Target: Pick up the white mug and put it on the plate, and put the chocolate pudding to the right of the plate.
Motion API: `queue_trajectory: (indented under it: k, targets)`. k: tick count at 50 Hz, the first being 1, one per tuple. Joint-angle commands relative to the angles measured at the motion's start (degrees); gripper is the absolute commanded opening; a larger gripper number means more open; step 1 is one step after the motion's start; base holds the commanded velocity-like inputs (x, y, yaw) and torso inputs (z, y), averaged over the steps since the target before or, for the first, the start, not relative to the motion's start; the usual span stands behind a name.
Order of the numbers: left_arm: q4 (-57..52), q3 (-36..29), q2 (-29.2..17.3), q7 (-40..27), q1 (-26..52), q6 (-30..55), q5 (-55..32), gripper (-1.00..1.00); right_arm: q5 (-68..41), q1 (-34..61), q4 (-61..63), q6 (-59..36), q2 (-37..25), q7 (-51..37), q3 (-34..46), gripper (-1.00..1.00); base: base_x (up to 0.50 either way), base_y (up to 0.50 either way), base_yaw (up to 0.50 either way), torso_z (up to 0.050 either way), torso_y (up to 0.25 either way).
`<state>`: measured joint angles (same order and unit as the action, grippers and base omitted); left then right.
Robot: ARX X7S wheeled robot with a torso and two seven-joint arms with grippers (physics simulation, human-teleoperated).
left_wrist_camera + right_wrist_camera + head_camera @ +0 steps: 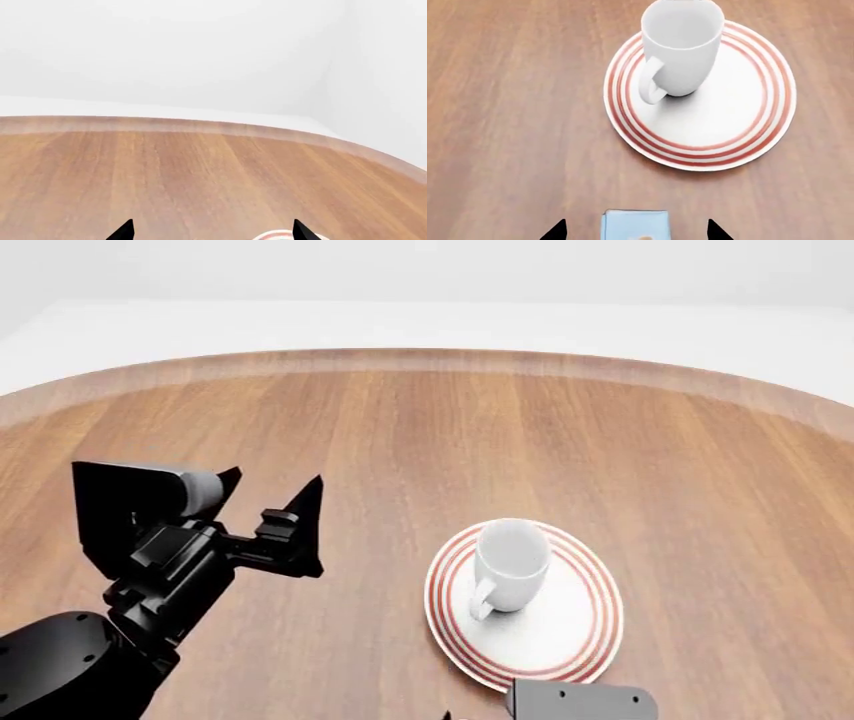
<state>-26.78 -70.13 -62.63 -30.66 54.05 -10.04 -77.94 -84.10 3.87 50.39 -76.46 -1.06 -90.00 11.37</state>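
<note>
Brown wood table [400, 420], white walls behind. White mug [510, 565] stands upright on plate [581, 625], nothing inside. Your left gripper [274, 490] wide open, holds nothing. Your right gripper [635, 231] open, pudding box [635, 225] between tips, near plate.

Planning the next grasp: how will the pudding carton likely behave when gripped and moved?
The chocolate pudding looks flat-sided, so it probably won't roll. It lies flat on the table, so tipping seems unlikely. Being a slim carton, it may dent under hard squeezing.
</note>
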Motion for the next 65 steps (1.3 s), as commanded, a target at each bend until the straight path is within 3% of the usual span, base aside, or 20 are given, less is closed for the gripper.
queue_trajectory:
  k: [1,31,65]
  targets:
    - [0.5,1.7,1.2,1.0,-0.4,-0.6,0.4,1.00,0.2,-0.7,-0.5,-1.2,1.0,0.0,-2.9,1.00,0.00,0.00,0.00,0.000,0.000]
    - [1.6,1.8,2.0,1.1,-1.6,-1.0,0.2,1.00,-4.4,-2.3,-2.7,-0.7,-0.3,0.1,-1.9,1.00,0.00,0.00,0.00,0.000,0.000]
    - [4.3,1.6,3.5,2.2,-3.5,-1.6,-0.2,1.00,3.7,-4.2,-6.9,5.8,-3.8,9.5,2.1,1.00,0.00,0.00,0.00,0.000,0.000]
